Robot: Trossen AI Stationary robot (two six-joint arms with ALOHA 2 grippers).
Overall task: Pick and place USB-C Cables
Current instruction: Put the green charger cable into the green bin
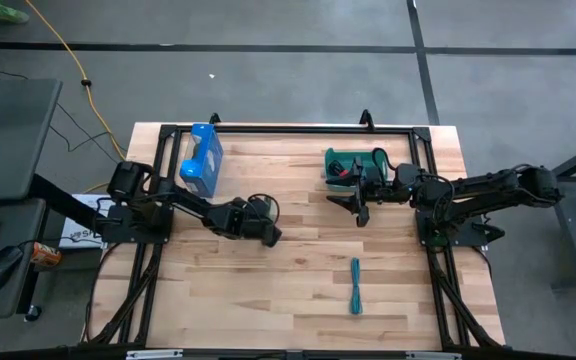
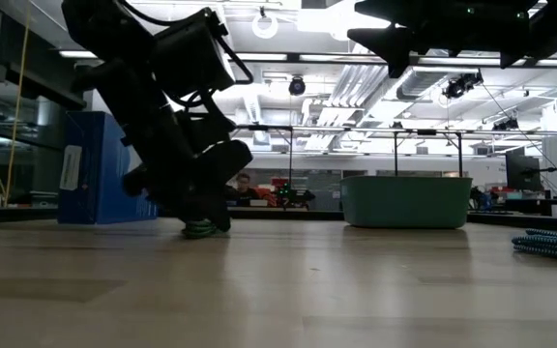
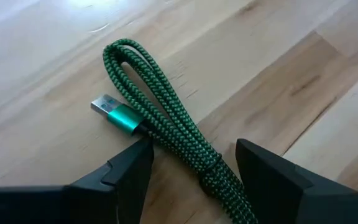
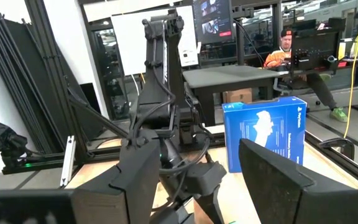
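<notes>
The green USB-C cable [image 3: 166, 118] is a braided bundle lying flat on the wood, its metal plug [image 3: 107, 107] beside the loop end. My left gripper [image 3: 193, 148] is open and low over it at mid-table [image 1: 271, 235], one finger on each side of the bundle; the low view shows the green cable [image 2: 201, 230] under the gripper. A teal cable [image 1: 355, 285] lies on the table nearer the near edge and also shows in the low view [image 2: 554, 245]. My right gripper [image 1: 354, 204] hovers open and holds nothing, just in front of the teal bin [image 1: 330, 157]. My left gripper comes at the green cable from above, slanting, with its fingers across the bundle's middle [image 3: 194, 152]. One fingertip [image 3: 138, 155] stands right next to the strand by the plug; whether it touches I cannot tell. The cable lies on the table.
A bright blue box [image 1: 203, 158] stands near the far left corner. The teal bin [image 2: 406, 201] sits at the far side, with something red [image 1: 338, 172] inside it. A black frame rail [image 1: 288, 128] runs along the table's edges. People sit in the room beyond the table.
</notes>
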